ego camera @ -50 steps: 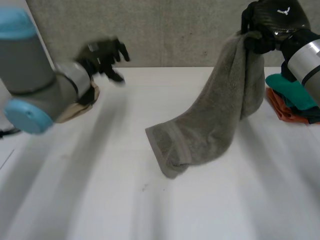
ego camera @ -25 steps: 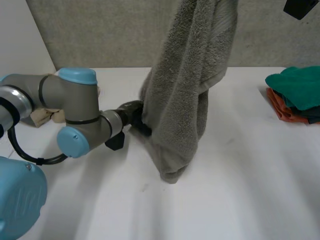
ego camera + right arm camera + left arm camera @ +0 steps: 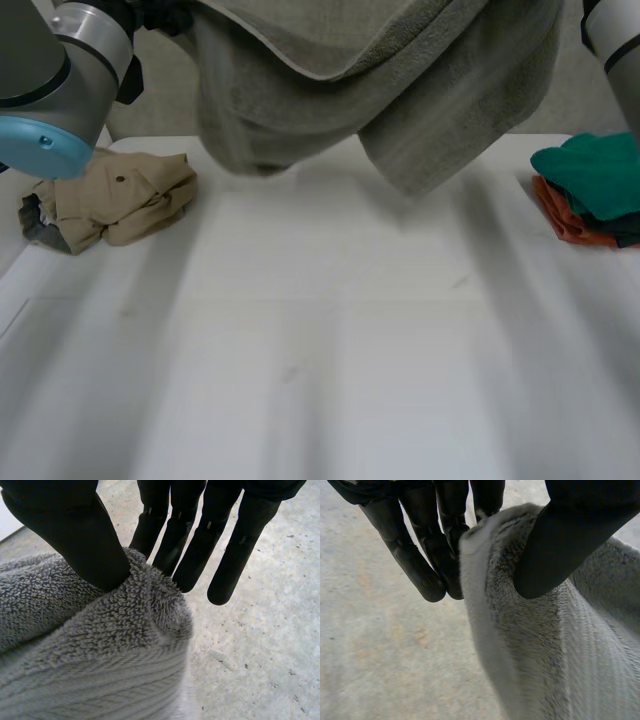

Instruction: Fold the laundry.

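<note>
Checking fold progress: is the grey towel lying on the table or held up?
Held up. The towel hangs spread between left hand and right hand, each pinching it with thumb and fingers.

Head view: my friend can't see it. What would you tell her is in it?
A grey towel hangs spread between the left arm and the right arm, held up over the white table. A crumpled tan cloth lies on the table's left, and a green and orange pile on its right.
</note>
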Tool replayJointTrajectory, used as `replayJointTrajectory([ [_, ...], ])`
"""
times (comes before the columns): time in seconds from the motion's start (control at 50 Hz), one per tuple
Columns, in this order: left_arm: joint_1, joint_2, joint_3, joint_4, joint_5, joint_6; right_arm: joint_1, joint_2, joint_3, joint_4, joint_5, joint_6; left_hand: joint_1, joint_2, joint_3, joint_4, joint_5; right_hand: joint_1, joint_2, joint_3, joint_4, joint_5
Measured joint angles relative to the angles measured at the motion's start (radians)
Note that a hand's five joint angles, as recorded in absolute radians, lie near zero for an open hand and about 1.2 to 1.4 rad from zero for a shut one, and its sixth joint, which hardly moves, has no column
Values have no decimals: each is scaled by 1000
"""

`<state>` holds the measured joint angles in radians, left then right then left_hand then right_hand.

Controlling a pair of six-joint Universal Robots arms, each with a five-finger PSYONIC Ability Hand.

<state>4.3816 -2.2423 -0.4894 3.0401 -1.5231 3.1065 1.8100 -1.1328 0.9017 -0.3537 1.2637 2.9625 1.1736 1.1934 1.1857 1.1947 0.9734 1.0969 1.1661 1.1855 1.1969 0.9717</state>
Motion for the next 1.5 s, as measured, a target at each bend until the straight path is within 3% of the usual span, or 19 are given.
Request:
replayJointTrajectory([
  [0.16,28,69,-320,61,-24,16,-29,-10,294,-132,-66,25,0,1,0,0,0,0,0,0,0,0],
  [0.38,70,52,-776,146,103,142,-54,14,754,-103,-210,-89,0,1,0,1,0,0,-2,-2,-3,0],
  [0.42,75,48,-803,147,118,163,-56,17,782,-76,-217,-118,0,1,0,0,0,-62,-100,-123,-118,-72],
  [0.5,89,63,-827,138,137,198,-55,3,793,44,-217,-169,0,1,0,0,0,-391,-461,-471,-485,-441],
  [0.6,101,107,-829,126,143,212,-66,-38,705,273,-196,-181,0,1,0,1,0,-610,-687,-702,-716,-686],
  [0.64,102,115,-830,125,143,213,-70,-43,678,316,-191,-178,0,1,0,1,0,-620,-699,-711,-731,-702],
  [0.76,102,156,-837,124,145,209,-104,19,358,680,-159,-159,0,1,0,0,0,-627,-704,-714,-748,-715],
  [0.8,101,157,-838,124,146,209,-105,27,338,699,-158,-161,0,1,0,0,0,-627,-704,-714,-748,-715],
  [0.86,100,169,-839,124,147,206,-117,152,97,917,-136,-229,0,1,0,0,0,-627,-702,-714,-745,-702],
  [0.94,101,177,-833,124,147,206,-115,280,-105,1062,-107,-354,0,1,0,0,0,-627,-701,-714,-745,-689],
  [1.14,110,192,-815,122,150,210,-94,510,-369,1168,-108,-626,0,1,0,0,0,-618,-698,-709,-717,-658],
  [1.26,119,200,-803,115,156,212,-90,566,-413,1212,-143,-742,0,1,0,0,0,-379,-447,-479,-491,-437],
  [1.38,128,205,-798,83,161,235,-97,539,-402,1265,-151,-775,0,1,0,0,0,38,-4,-27,-32,14],
  [1.5,156,249,-822,-37,164,321,-140,403,-297,1339,-158,-771,0,1,0,0,0,38,5,-5,-5,22],
])
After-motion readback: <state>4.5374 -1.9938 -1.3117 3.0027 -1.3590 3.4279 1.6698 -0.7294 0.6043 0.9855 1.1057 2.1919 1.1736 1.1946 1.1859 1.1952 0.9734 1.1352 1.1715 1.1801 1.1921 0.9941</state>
